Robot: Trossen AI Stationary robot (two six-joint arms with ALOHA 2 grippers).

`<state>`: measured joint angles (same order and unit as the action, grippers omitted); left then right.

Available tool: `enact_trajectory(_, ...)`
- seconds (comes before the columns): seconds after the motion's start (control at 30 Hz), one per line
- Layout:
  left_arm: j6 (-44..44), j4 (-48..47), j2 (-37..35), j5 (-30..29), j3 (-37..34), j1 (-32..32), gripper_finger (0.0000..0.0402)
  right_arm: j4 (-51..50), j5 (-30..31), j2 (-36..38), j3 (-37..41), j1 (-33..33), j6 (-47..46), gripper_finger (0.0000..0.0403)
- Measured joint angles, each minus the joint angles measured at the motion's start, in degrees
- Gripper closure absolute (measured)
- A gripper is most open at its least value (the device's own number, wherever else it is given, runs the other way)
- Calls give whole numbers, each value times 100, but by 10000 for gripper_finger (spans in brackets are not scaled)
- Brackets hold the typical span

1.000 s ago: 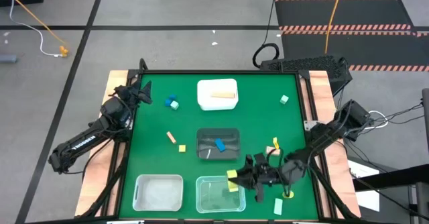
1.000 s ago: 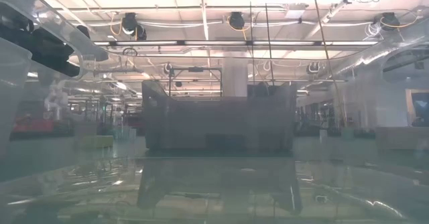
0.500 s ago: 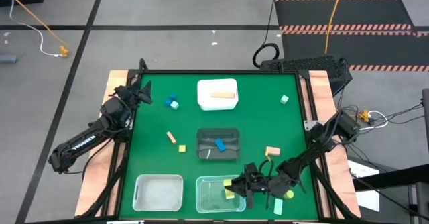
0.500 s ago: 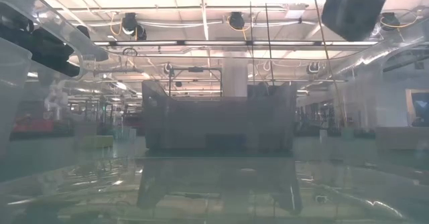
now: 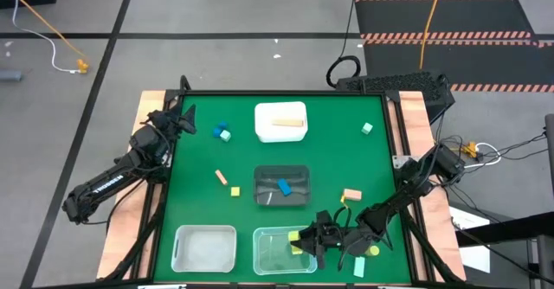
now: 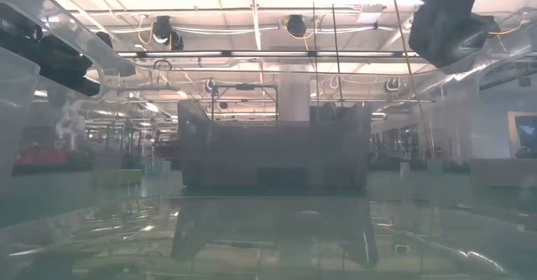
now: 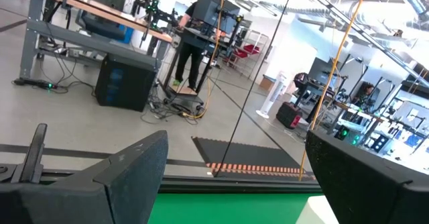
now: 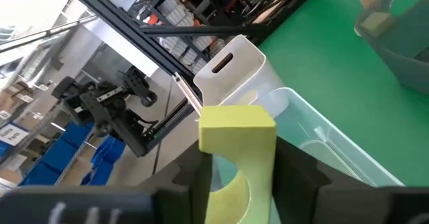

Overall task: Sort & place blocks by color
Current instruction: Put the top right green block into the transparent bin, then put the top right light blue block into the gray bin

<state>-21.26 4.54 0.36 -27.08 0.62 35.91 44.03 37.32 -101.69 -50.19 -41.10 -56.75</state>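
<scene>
My right gripper reaches from the right over the clear bin at the table's near edge, shut on a yellow block. Loose on the green table lie blue and mint blocks at the far left, tan and yellow ones left of centre, a mint one at the far right, a tan one, a yellow cylinder and a mint bar. My left gripper waits open at the far left edge. My right gripper pinches the yellow block by its two side faces between its fingers. The fingers come nearly level from the table's right. The block stands upright in the hold, its top above the fingers, over the clear bin's right half, clear of it.
A white bin at the far middle holds a tan block. A dark bin at the centre holds a blue block. A pale bin stands at the near left. Part of my right arm shows at the low view's top.
My right gripper has come down and toward the table's near edge with the yellow block, settling over the clear bin's right side. The tan block it had hidden now shows behind it. In the last half second it has hardly moved.
</scene>
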Motion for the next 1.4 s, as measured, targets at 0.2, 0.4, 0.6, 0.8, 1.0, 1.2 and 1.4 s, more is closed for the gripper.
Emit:
enact_trajectory(0.2, 0, -1, 0, 1, 0, -1, 50, 153, -7, 0, 0, 0, 177, 222)
enact_trajectory(0.4, 0, -2, 0, 0, 0, 0, 50, 199, -489, 0, 0, 12, 210, 180)
enact_trajectory(0.6, 0, 0, 0, -1, 0, -1, 50, 222, -908, 9, 0, 13, 713, 173)
enact_trajectory(0.8, 0, 0, 0, -1, 0, -1, 50, 193, -885, 379, 2, 107, 1278, 182)
enact_trajectory(1.0, 0, -1, 0, -1, 0, -1, 50, -770, -858, 1229, 2, 316, 1674, 183)
enact_trajectory(1.2, 0, 0, 0, 0, 0, -1, 50, -2507, -600, 2140, 4, 525, 1442, 183)
enact_trajectory(1.4, 0, 0, 0, 1, 0, -1, 50, -4558, -583, 2969, 4, 719, 597, 183)
